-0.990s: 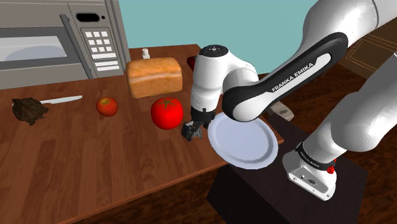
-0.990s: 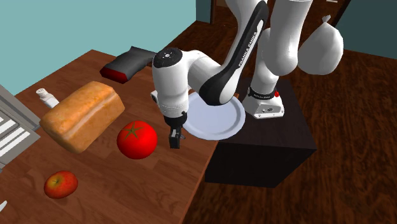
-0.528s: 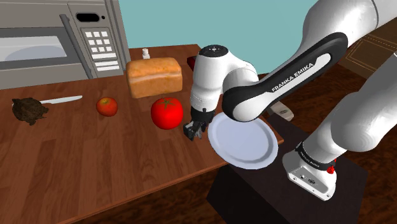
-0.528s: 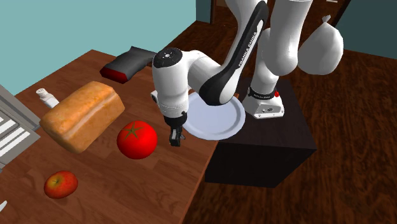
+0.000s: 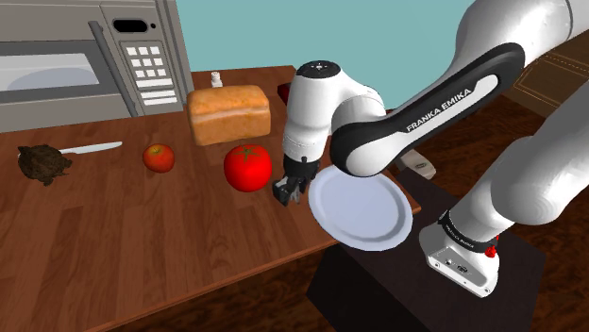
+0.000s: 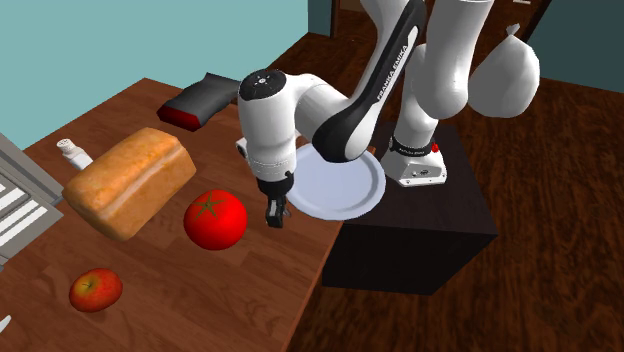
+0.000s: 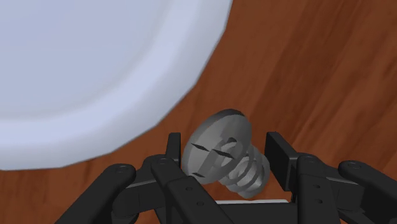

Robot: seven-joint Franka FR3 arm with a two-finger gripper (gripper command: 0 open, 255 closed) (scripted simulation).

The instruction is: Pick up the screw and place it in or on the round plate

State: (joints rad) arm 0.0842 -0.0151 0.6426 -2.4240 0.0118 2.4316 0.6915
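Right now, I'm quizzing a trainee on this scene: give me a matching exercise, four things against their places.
1 screw
2 round plate
3 tomato
4 bread loaf

A at the table edge by the stand
B between apple and claw
C next to the microwave
D between the claw's fingers

Pairs: 1-D, 2-A, 3-B, 4-C.

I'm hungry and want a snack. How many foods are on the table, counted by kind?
Bread loaf: 1
Tomato: 1
Apple: 1
Total: 3
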